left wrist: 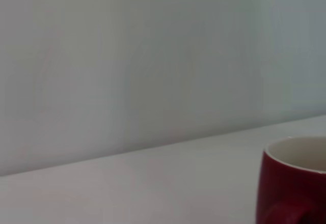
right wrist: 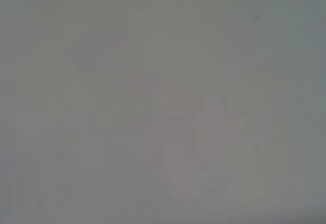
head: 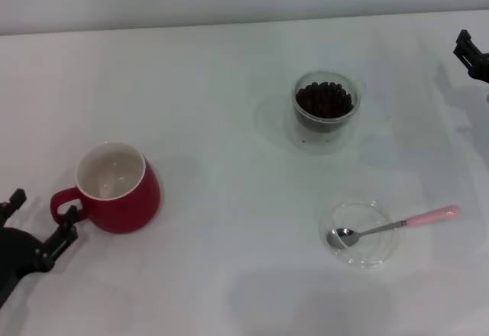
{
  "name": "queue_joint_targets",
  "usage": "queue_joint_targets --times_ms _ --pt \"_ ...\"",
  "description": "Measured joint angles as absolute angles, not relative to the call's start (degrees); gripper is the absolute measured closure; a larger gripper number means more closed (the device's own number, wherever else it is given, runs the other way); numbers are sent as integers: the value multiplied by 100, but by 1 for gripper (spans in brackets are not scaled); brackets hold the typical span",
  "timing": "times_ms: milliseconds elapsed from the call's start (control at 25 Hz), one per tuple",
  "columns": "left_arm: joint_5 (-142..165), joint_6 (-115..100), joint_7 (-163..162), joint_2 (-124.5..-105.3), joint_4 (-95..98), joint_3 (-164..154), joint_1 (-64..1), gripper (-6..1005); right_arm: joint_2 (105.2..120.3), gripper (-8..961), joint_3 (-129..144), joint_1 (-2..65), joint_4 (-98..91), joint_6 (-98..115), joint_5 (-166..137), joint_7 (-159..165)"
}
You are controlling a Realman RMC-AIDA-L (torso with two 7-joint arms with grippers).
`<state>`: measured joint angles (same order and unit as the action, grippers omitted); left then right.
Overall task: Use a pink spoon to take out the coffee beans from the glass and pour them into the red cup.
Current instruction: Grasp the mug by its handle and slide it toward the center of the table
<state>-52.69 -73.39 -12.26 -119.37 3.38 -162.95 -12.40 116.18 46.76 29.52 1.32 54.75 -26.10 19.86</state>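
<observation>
We count one red cup (head: 118, 187), one glass (head: 325, 107) of coffee beans (head: 325, 99), one pink spoon (head: 393, 226); left gripper (head: 40, 225) spread, right gripper (head: 472, 55) spread.

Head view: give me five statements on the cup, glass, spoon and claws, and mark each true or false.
1. The red cup holds no coffee beans. True.
2. The pink spoon stands in the glass. False: its bowl rests in the clear saucer, its handle sticking out over the rim.
3. The coffee beans are heaped in the glass. True.
4. The left claw grips the spoon. False: it sits open beside the cup's handle, holding nothing.
5. The right claw hovers over the saucer. False: it is at the far right edge, beyond the glass.
</observation>
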Motion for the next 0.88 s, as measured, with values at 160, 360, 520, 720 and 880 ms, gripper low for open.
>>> queue_joint_targets --times_ms 160,360,520,720,880 --pt "-5435 -7338 -1228 -11941 341 -16296 -1272 145 11618 80 4676 2947 132 5475 -2610 1986" --pt "-5475 -7338 -1220 -11933 343 -16296 -1372 233 11618 79 4676 2956 132 5475 -2610 1986" --pt "-5476 -7301 -1221 -11944 344 -16295 -1436 366 11618 80 4676 2968 132 5476 -2610 1986" --pt "-5527 -7164 -1222 -11952 405 -16295 -1480 591 11618 80 4676 2973 132 5475 -2610 1986" --pt "-5744 -7103 -1210 -11953 571 -16286 -1483 709 11618 81 4676 2977 132 5475 -2610 1986"
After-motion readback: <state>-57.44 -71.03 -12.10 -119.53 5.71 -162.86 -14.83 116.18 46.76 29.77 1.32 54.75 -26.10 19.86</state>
